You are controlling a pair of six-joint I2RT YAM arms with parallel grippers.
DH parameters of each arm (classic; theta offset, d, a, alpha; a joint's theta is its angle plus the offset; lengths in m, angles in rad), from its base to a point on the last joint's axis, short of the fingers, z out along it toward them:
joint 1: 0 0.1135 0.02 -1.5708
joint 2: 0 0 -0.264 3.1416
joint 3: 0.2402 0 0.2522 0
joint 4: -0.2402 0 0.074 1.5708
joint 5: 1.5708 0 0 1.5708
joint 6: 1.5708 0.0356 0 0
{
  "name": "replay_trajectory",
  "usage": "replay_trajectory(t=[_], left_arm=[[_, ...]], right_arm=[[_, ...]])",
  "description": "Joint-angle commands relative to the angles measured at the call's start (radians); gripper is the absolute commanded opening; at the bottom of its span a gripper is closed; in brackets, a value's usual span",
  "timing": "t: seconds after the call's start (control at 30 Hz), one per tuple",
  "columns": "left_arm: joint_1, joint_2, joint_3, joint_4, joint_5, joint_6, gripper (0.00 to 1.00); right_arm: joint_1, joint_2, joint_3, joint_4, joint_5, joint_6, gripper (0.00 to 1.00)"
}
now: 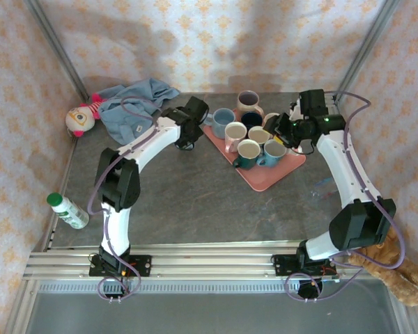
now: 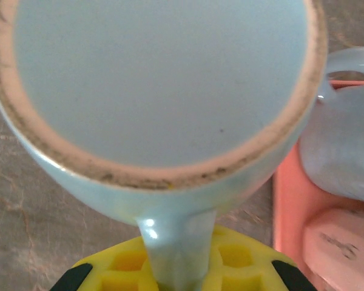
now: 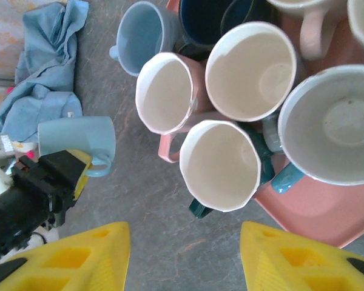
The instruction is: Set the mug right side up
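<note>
Where the top external view looks down on the worktop point(image 1: 216, 209), we list:

- left claw point(image 1: 189, 132), just beside the left corner of the pink tray point(image 1: 272, 179);
- right claw point(image 1: 284, 129), above the tray's right side;
- upright mugs point(image 1: 249, 149), clustered on the tray;
- blue cloth point(image 1: 136, 101) and doll point(image 1: 80, 118), at the far left corner;
- bottle point(image 1: 66, 211), standing near the left edge.

Left wrist view:

- light blue mug point(image 2: 164, 79), its base (ringed with bare, speckled clay) turned to the camera;
- handle point(image 2: 173, 242), pinched between the yellow fingers point(image 2: 118, 267); the left claw point(image 2: 176, 273) is closed tight on it;
- the pink tray point(image 2: 285, 200), at the right.

Right wrist view:

- right claw point(image 3: 185, 257), yellow fingers point(image 3: 91, 254) spread well apart with nothing between them, hanging over bare worktop point(image 3: 133, 200) by the tray's edge;
- light blue mug point(image 3: 79, 140), on its side, left of the pink tray point(image 3: 315, 212) and apart from it, its handle in the left claw point(image 3: 82, 167); we cannot tell whether it touches the worktop;
- upright mugs point(image 3: 252, 70), mouths open to the camera;
- blue cloth point(image 3: 42, 66), beyond.
</note>
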Motion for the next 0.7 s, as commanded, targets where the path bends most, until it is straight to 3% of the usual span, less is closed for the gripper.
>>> replay_trajectory(t=[0.0, 0.3, 0.5, 0.67], left_arm=[[0.027, -0.124, -0.032, 0.029, 0.066, -0.06, 0.0], [0.074, -0.283, -0.082, 0.062, 0.253, -0.172, 0.0], [0.076, -0.368, -0.124, 0.168, 0.377, -0.301, 0.0], [0.077, -0.447, -0.187, 0.275, 0.393, -0.403, 0.0]], right_arm=[[0.004, -0.05, -0.051, 0.089, -0.08, 0.134, 0.5], [0.048, -0.098, -0.195, 0.357, -0.255, 0.632, 0.52], [0.157, -0.146, -0.251, 0.486, -0.193, 0.958, 0.54], [0.226, -0.163, -0.256, 0.556, -0.164, 1.14, 0.54]])
